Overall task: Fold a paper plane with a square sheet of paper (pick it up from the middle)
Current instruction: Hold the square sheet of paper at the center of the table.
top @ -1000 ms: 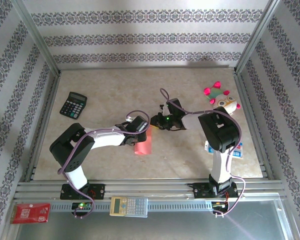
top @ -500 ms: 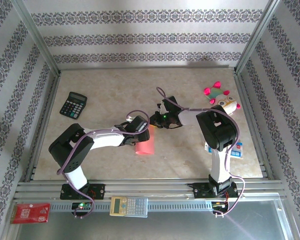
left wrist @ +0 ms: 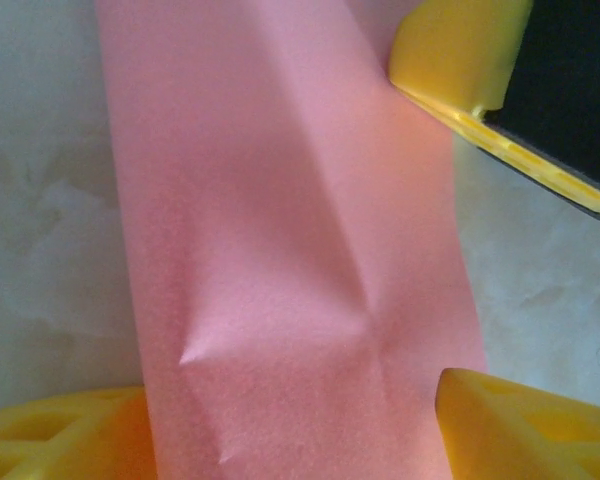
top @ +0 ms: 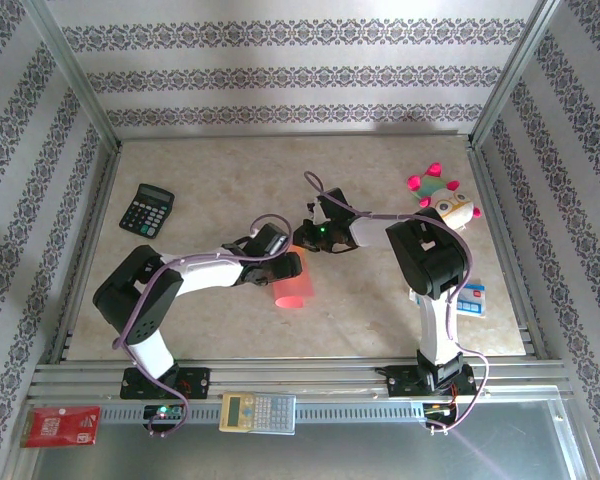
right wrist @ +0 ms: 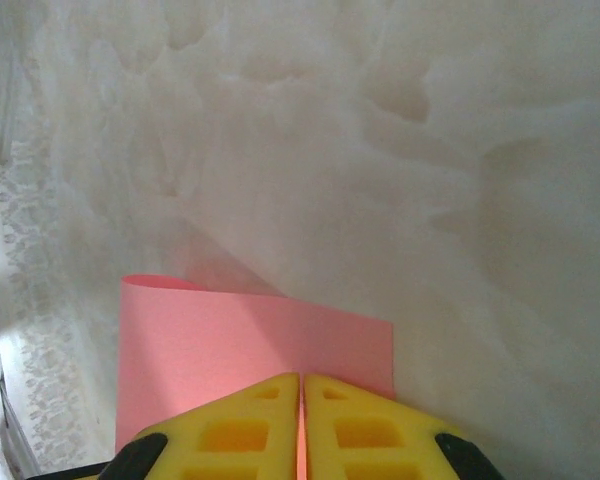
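A long strip of pink paper (left wrist: pixel 280 200) is seen running from the top of the frame to the bottom, laid over the pale marbled table (left wrist: pixel 40 220). A lengthwise fold and a shallow dent are marked in its lower half. The left tool (left wrist: pixel 290 440) is held with its jaws wide apart, one yellow finger at each bottom corner, the paper between them. The right tool's finger (left wrist: pixel 458 45), yellow on a black body, is set against the strip's upper right edge.

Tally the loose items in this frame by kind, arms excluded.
Calculators: 2, a black desk calculator and a beige slim calculator
Paper sheets: 1, the salmon-pink paper sheet
Plush toys: 1, the pink-and-white plush toy
Printed cards: 2, a red card and a white card
Total: 6
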